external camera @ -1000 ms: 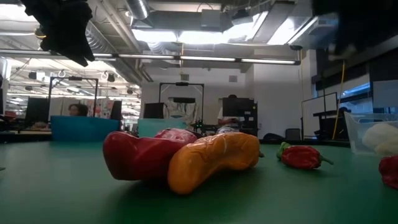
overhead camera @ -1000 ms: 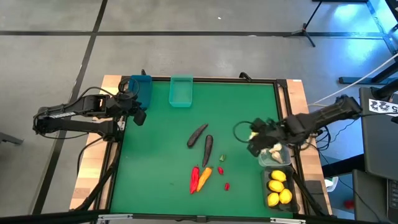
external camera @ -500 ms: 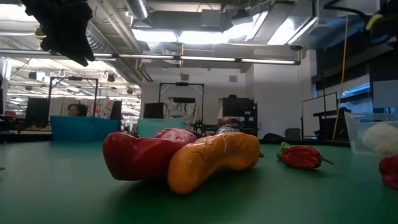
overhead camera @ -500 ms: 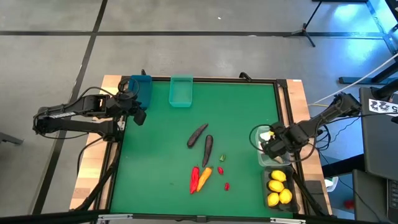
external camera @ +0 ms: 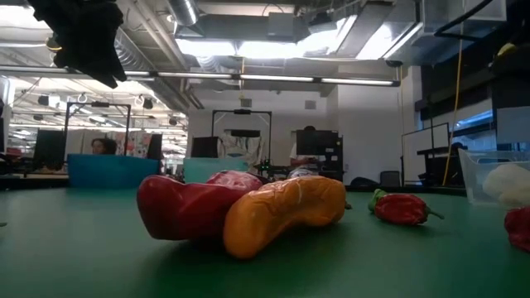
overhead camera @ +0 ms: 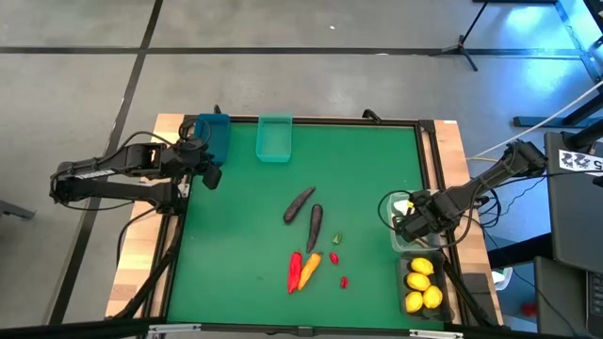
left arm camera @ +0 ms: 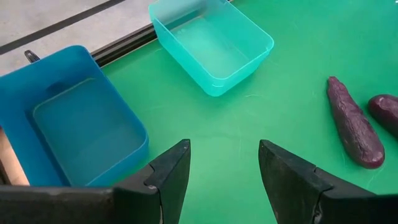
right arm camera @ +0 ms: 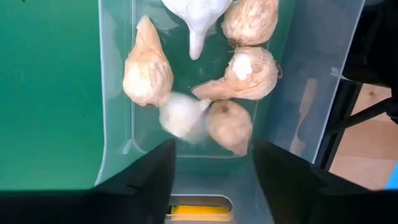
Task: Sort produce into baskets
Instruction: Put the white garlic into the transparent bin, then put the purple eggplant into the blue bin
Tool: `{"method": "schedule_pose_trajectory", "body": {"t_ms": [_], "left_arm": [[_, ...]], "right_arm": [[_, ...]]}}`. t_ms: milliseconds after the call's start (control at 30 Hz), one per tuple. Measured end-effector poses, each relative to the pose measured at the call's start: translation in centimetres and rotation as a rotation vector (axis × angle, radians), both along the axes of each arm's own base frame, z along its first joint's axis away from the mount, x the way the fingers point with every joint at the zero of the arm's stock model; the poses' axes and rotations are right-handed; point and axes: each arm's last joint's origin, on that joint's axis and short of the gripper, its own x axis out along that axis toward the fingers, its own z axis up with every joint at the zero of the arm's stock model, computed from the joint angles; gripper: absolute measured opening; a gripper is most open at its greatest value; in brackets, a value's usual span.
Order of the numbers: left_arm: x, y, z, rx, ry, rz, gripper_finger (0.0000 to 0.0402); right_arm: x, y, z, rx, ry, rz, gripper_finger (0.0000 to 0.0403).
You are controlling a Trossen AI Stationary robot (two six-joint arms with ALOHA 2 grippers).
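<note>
My right gripper [right arm camera: 211,180] is open above the clear bin [overhead camera: 415,235], which holds several cream garlic bulbs [right arm camera: 249,71]; one bulb [right arm camera: 183,117] shows blurred among them. My left gripper [left arm camera: 224,167] is open and empty, raised by the blue bin [left arm camera: 74,130] and the teal bin [left arm camera: 211,43], both empty. Two purple eggplants [overhead camera: 299,203] [overhead camera: 315,226], a red chili [overhead camera: 295,271] beside the orange pepper [overhead camera: 309,268], small red pieces [overhead camera: 344,281] and a green bit [overhead camera: 336,239] lie on the green mat. Yellow lemons [overhead camera: 421,284] lie in the dark grey bin [overhead camera: 403,282].
The clear and grey bins stand at the mat's right edge, the blue and teal bins at its far left. The table's black frame [overhead camera: 433,169] runs beside the right arm. In the low view the orange pepper and chili [external camera: 186,207] lie close to the camera.
My right gripper has gone toward the table's right edge, from over the mat beside the clear bin to above it. The pale garlic bulb seen at its fingers a second ago is gone from them; a blurred bulb now shows in the bin.
</note>
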Motion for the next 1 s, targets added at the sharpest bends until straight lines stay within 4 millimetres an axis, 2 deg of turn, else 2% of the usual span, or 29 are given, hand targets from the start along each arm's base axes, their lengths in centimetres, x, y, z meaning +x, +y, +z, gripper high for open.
{"method": "schedule_pose_trajectory", "body": {"t_ms": [167, 300, 533, 633, 833, 1000], "left_arm": [[0.1, 0.0, 0.0, -0.013, -0.007, -0.013, 0.0185], [0.4, -0.1, 0.2, -0.048, -0.058, -0.053, 0.0185], [2.3, 0.0, 2.1, -0.055, -0.334, -0.117, 0.0185], [3.3, 0.0, 2.8, -0.018, -0.401, -0.175, 0.0185], [6.2, -0.8, 2.8, 0.06, -0.403, -0.321, 0.0185], [9.5, -1.6, 1.2, 0.087, -0.314, -0.389, 0.0185]], "right_arm": [[0.0, 0.1, 0.0, 0.011, -0.003, 0.0, 0.0277], [0.5, 0.3, 0.0, 0.038, -0.045, 0.001, 0.0305], [1.3, 0.7, 0.0, 0.05, -0.147, 0.001, 0.0297], [1.4, 0.7, 0.0, 0.03, -0.173, -0.001, 0.029], [1.5, 0.6, 0.0, 0.007, -0.189, -0.007, 0.0288], [1.5, 0.6, 0.0, -0.001, -0.192, -0.007, 0.0289]]}}
